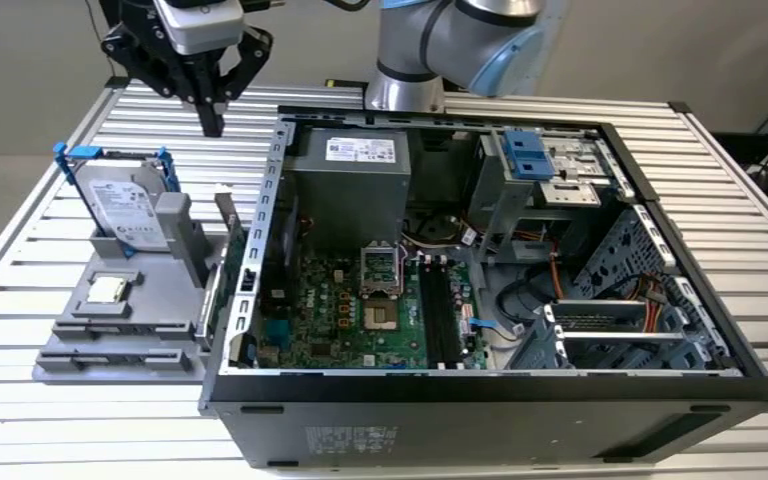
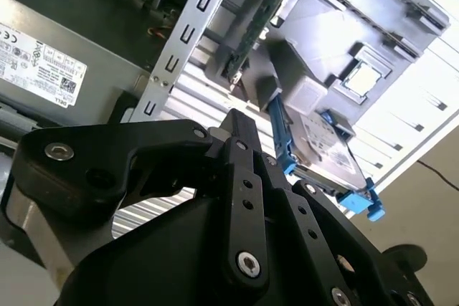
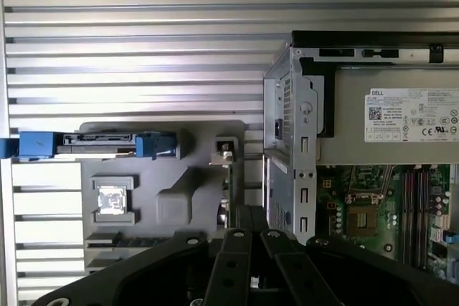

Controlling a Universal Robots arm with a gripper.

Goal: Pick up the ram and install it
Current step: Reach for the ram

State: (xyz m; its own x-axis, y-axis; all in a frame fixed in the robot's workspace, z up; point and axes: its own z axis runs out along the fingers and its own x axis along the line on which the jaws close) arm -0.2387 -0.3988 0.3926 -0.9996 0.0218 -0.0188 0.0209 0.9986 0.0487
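My end effector [image 1: 211,122] hangs above the table [image 1: 24,420] near its far edge, on the exterior view's left. Fingers are pressed together and pointing down, with nothing held between them. It is clear of everything below.

The ram [image 2: 247,34] is not picked up. In the second wrist view it stands on edge in the gray holder [image 1: 117,335], at the end with the long narrow slots, beyond the processor chip. In the exterior view it's probably in the long dark slots at the holder's front, but that's hard to make out.

The holder sits by the table's edge on the exterior view's left, touching or just beside the case. It also carries the hard drive [image 1: 131,205] upright in its blue frame, plus a processor chip [image 3: 111,201]. The black memory slots [image 1: 438,315] on the motherboard look empty.
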